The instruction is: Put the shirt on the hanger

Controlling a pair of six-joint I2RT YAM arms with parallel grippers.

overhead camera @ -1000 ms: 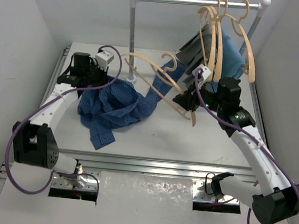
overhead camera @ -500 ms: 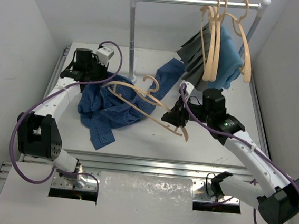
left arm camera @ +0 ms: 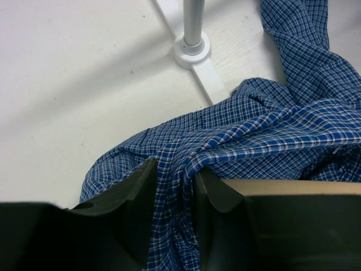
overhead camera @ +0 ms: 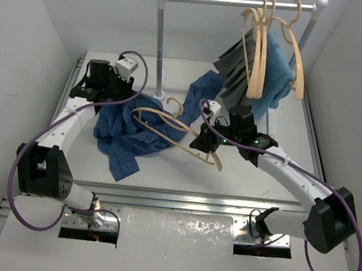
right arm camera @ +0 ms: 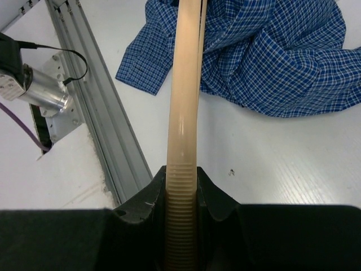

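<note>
The right gripper (overhead camera: 204,143) clamps one shoulder of the hanger (overhead camera: 174,138), whose long axis runs away from it toward the shirt (overhead camera: 130,127), heaped just robot-side of the rack pole (overhead camera: 158,50), where the left gripper (left arm camera: 176,180) has its fingers parted around a fold.

One shirt (overhead camera: 130,127), four hangers (right arm camera: 183,113) (perhaps more) — two other garments (overhead camera: 279,62)

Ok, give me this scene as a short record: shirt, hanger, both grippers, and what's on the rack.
shirt: crumpled on the table
hanger: lifted, one end over the shirt
left gripper: slightly open around a shirt fold
right gripper: shut on the hanger's ridged arm
rack: spare hangers, grey garment, light blue garment
</note>
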